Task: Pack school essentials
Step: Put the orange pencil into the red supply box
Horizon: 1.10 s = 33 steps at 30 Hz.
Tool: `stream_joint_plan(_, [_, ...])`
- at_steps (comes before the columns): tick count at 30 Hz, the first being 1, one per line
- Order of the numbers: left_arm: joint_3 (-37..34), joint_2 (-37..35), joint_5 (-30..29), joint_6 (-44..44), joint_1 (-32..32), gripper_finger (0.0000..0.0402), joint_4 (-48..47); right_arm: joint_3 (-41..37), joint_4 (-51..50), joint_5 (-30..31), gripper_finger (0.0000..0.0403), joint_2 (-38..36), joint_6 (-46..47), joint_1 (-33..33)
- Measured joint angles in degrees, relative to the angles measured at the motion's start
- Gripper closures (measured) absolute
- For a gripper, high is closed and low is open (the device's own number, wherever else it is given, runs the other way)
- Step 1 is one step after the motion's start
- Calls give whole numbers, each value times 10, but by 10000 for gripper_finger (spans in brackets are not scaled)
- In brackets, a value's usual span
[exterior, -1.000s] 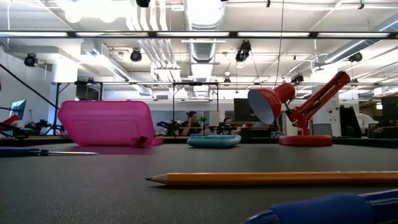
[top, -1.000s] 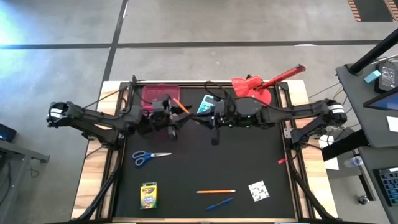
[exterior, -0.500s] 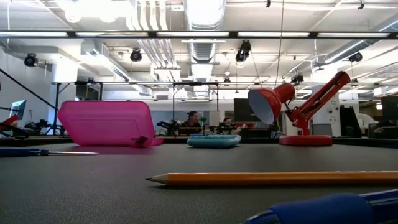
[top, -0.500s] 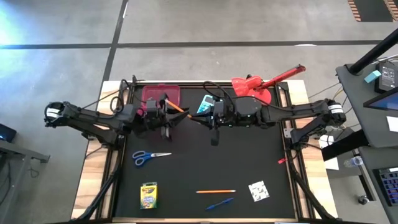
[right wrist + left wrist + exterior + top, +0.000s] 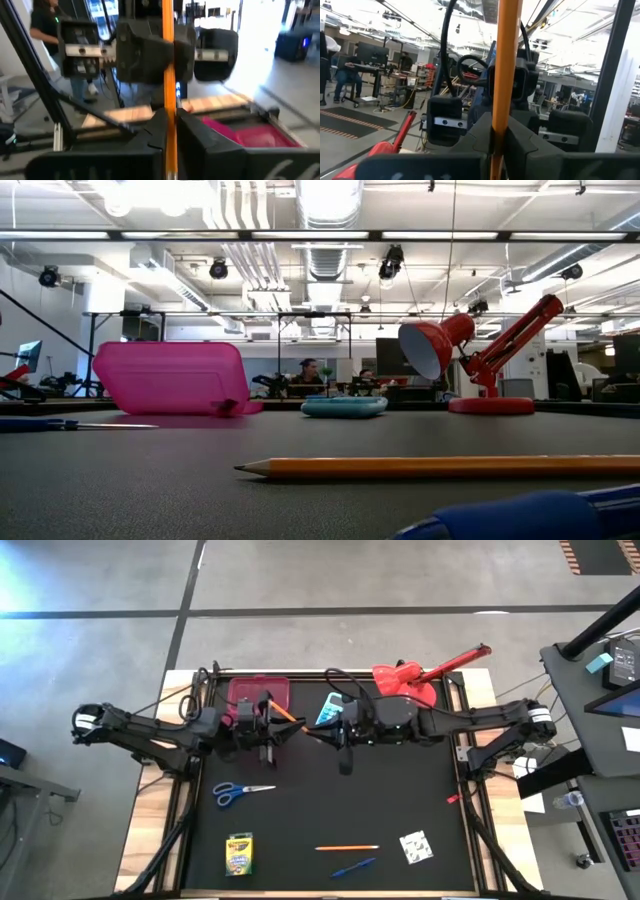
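Note:
An orange pencil (image 5: 285, 712) is up in the air between my two grippers, above the table's far middle. My left gripper (image 5: 270, 728) reaches in from the left and is shut on it. My right gripper (image 5: 333, 730) faces it from the right and is closed on the same pencil (image 5: 168, 75). An open pink case (image 5: 258, 692) lies on the table behind my left gripper. On the near part of the table lie blue-handled scissors (image 5: 240, 792), a crayon box (image 5: 239, 853), a second orange pencil (image 5: 347, 847), a blue pen (image 5: 353, 866) and a white patterned square (image 5: 415, 846). My left gripper pinches the pencil's shaft (image 5: 499, 131) between its two fingers, which lie across it and come level from the table's left. The pencil is clear of the table. My right gripper has the same shaft (image 5: 170, 134) between its two fingers, coming level from the table's right, fingers across the pencil.
A turquoise calculator (image 5: 330, 708) lies beside the case, and a red desk lamp (image 5: 410, 680) stands at the far right. A small red bit (image 5: 452, 799) lies near the right edge. The middle of the black mat (image 5: 400, 790) is bare.
My left gripper has shifted a little toward the table's left and far edge and has shut on the pencil that my right gripper holds up. The pencil has stayed in the air between them.

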Motion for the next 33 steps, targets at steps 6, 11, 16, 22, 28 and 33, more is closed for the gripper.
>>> stream_joint_plan(6, [0, 0, 0, -1, 0, 394, -3, 63, -164, 0, 294, 0, 34, -3])
stream_joint_plan(11, [-1, -1, 1, 0, 16, 395, -55, 150, -342, 1, 243, -1, 36, -3])
stream_joint_plan(16, [-1, -1, 0, -22, 59, 395, -132, 210, -439, 1, 228, -1, 72, -3])
stream_joint_plan(22, [-1, -1, 0, -25, 136, 395, -255, 237, -481, 1, 234, -1, 92, -2])
stream_joint_plan(28, [-1, -1, 26, -21, 234, 395, -388, 233, -497, 2, 243, 0, 91, -2])
stream_joint_plan(33, [-1, -1, 87, 18, 328, 395, -454, 233, -498, 1, 249, 11, 91, -2])
